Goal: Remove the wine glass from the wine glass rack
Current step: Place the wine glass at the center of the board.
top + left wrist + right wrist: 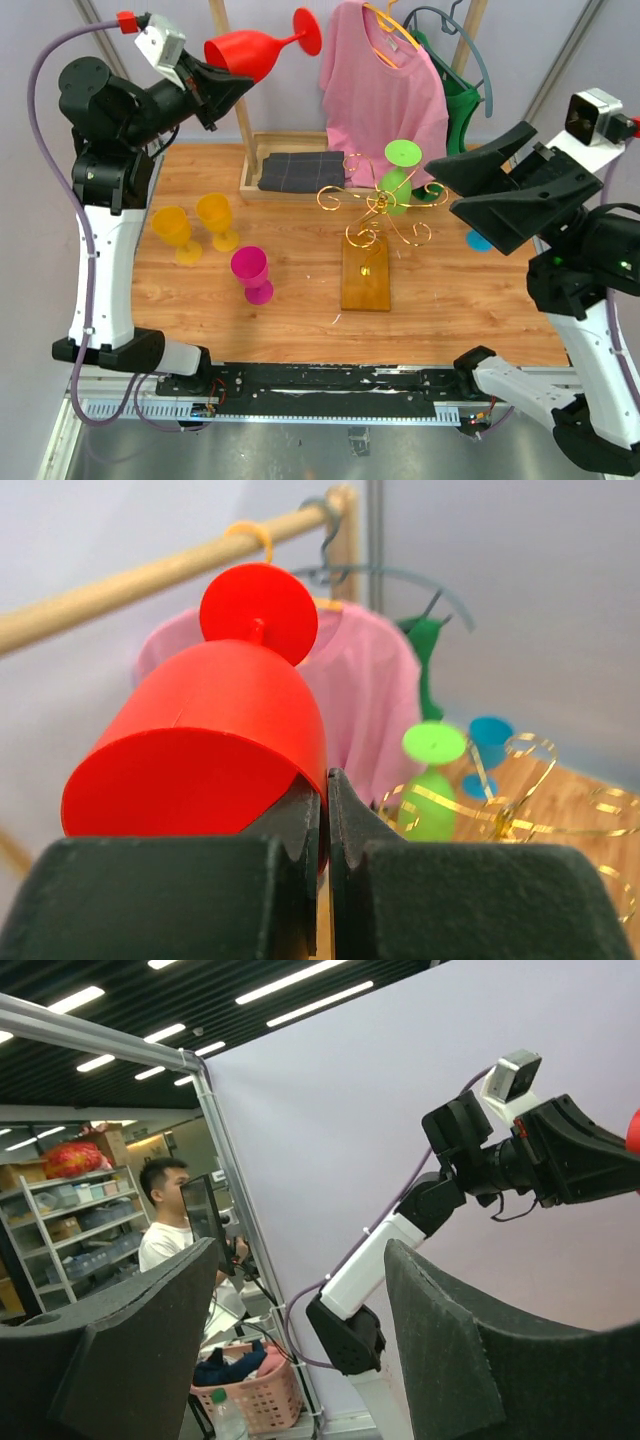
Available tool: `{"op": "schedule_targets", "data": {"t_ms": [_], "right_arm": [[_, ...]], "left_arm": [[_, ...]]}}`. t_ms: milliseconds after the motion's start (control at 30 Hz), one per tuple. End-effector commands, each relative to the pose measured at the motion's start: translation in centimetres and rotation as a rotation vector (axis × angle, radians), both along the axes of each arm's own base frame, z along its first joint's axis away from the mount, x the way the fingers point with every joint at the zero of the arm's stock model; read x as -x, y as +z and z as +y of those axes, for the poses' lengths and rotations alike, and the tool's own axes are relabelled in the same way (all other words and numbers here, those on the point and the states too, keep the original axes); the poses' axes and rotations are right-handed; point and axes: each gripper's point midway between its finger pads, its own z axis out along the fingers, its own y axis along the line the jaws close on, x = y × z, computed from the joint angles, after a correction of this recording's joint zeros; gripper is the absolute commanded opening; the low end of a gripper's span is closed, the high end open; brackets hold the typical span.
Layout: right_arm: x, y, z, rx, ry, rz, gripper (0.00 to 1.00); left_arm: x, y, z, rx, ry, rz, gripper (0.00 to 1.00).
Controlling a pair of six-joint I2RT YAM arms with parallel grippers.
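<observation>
— Closest to the arm bases?
— Magenta glass (252, 272), upright on the table (450, 300), front left of centre. To its right, the wine glass rack (365, 270): honey-brown block lying lengthways, thin gold wire curls rising from its far end.

— Anything on those curls?
— Green glass (396, 188), hanging among the far spirals, foot up, bowl down.

— Left of the rack?
— Two yellow glasses (218, 220), upright, side by side, a little beyond the magenta one.

— And on the right?
— Right gripper (450, 188), raised over the table's right side, pointing left toward the rack's wire top. Fingers spread wide, nothing between them. Blue glass (480, 241) just behind, mostly hidden.

— Farther back?
— Wooden tray (250, 165) at the table's far edge, folded dark cloth (300, 172) inside. Behind that, pink shirt (380, 90) and green garment (462, 100) on hangers.

— The glass of the task?
— Red wine glass (245, 52), off the rack and well apart from it, high in the air at the back left, lying sideways with its foot toward the pink shirt. Left gripper (240, 85) clamped on the bowl's rim, fingers pressed almost together on the thin wall.
</observation>
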Motion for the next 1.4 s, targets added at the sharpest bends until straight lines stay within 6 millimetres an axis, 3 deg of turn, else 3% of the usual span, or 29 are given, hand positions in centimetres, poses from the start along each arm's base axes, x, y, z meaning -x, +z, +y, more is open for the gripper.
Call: {"op": "schedule_targets", "data": {"t_ms": [0, 267, 533, 800, 933, 1233, 1367], "right_arm": [[-0.7, -1.7, 0.5, 0.124, -0.083, 0.001, 0.69], [-0.3, -1.6, 0.0, 0.137, -0.122, -0.001, 0.69], [-0.6, -1.9, 0.0, 0.139, -0.129, 0.015, 0.67], [-0.4, -2.3, -0.4, 0.146, -0.151, 0.022, 0.66], [-0.2, -2.8, -0.7, 0.148, -0.174, 0.027, 0.66], [0.2, -3.3, -1.1, 0.149, -0.192, 0.028, 0.66], [0.6, -3.3, -1.5, 0.147, -0.206, 0.026, 0.66]], "left_arm": [[-1.1, -6.7, 3.6, -0.204, 0.235, 0.148, 0.00], [2.4, -12.1, 6.3, -0.454, 0.290, 0.227, 0.00], [5.0, -18.6, 6.4, -0.596, 0.179, 0.415, 0.00], [4.5, -25.5, 7.2, -0.763, 0.111, 0.599, 0.00], [3.8, -27.2, 7.6, -0.847, 0.107, 0.605, 0.00], [2.4, -30.0, 5.3, -0.892, 0.013, 0.670, 0.00], [1.9, -32.6, 5.7, -0.968, 0.002, 0.709, 0.00]]}}
